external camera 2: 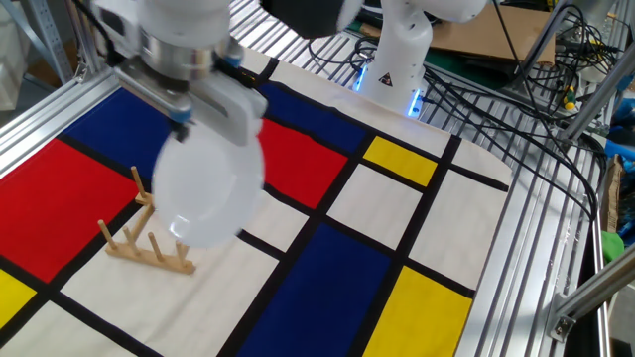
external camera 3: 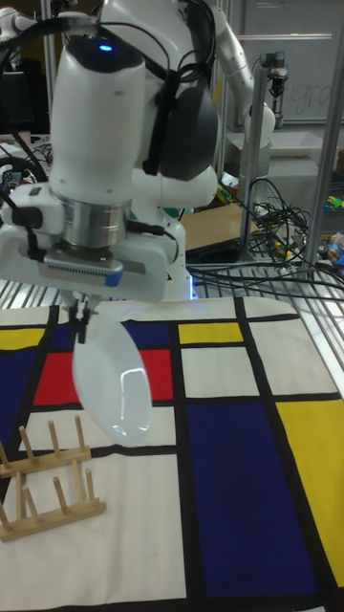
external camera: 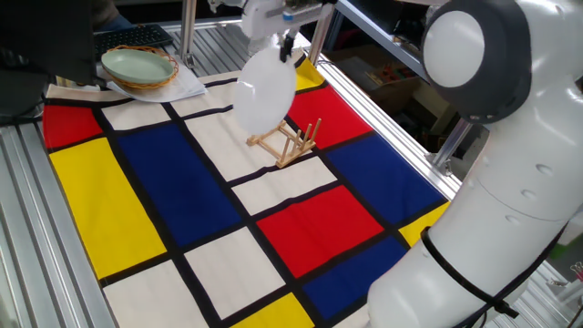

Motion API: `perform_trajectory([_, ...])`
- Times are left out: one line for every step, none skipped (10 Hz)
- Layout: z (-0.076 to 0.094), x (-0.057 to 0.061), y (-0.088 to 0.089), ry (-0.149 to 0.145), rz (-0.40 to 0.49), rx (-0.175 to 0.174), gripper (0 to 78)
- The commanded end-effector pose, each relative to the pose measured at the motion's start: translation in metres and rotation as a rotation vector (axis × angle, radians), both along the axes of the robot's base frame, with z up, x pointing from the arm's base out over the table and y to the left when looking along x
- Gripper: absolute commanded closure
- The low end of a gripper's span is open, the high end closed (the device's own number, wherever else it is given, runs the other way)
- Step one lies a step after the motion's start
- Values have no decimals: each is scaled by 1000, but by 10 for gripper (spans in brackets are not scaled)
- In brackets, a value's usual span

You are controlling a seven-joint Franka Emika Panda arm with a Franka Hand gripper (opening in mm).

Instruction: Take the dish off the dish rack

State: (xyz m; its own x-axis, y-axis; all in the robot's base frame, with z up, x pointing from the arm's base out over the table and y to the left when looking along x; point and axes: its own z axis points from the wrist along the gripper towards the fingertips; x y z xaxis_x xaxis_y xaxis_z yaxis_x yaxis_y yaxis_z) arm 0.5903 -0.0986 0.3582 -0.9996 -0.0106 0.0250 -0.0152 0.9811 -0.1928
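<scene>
Dish above, beside rack

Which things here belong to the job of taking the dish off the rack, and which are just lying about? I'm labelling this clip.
Part of the job:
- white dish, held at its top edge, clear of the rack
- wooden dish rack
- gripper

Just lying about:
- pale green dish in a wicker basket
- checked cloth
- cables
</scene>
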Motion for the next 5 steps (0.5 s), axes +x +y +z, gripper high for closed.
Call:
perform_trajectory([-16, -10, 24, -14, -87, 97, 764])
perform_trajectory([-22, -12, 30, -18, -103, 110, 764])
perform_trajectory([-28, -14, 38, -21, -120, 119, 764])
perform_trajectory([-30, -15, 42, -22, -129, 124, 764])
perform_trajectory([-38, -19, 49, -30, -165, 183, 764])
